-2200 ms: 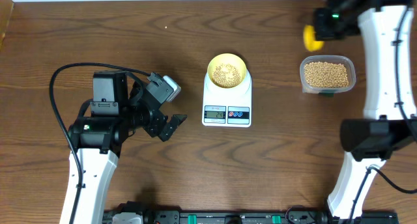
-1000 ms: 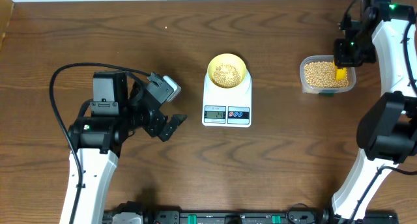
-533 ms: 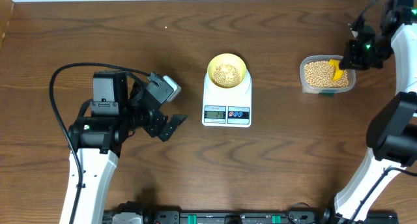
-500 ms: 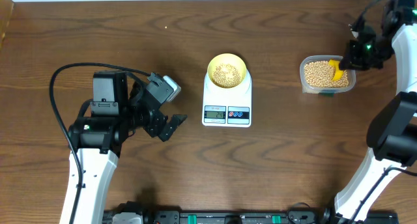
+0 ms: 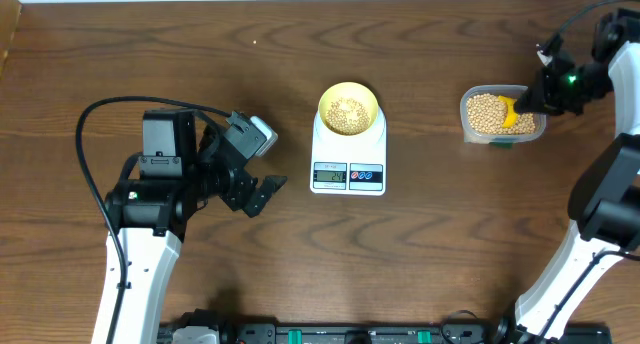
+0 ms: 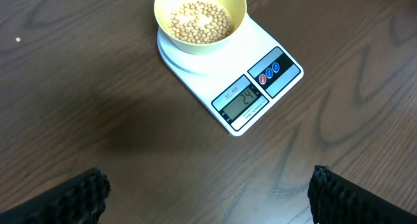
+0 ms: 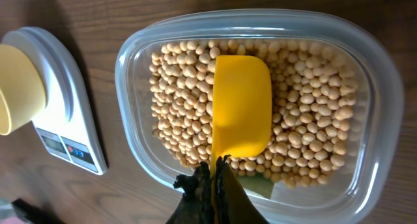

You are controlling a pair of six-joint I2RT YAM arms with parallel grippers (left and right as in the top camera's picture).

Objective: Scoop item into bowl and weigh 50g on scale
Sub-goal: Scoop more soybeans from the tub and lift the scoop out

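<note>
Left wrist view: the left pincer (image 6: 208, 204) hangs over bare counter (image 6: 98, 120) to the left of the scale (image 6: 260, 94), well apart from it. Its fingers (image 6: 78, 195) are spread wide and hold nothing. The white scale lies flat on the counter, and its display (image 6: 241, 99) reads 24. The pale-yellow bowl (image 6: 195, 47) stands on the scale's round platform, at the end away from the display. A layer of tan beans (image 6: 199, 21) covers its bottom.

To the right of the scale, near it but not touching, sits a clear tub (image 7: 371, 74) filled with more beans. The right pincer (image 7: 214, 175) is above the tub's edge farthest from the scale. Its fingers are pressed together on the thin handle of a yellow scoop (image 7: 241, 107). The scoop's head rests on the beans inside the tub.
</note>
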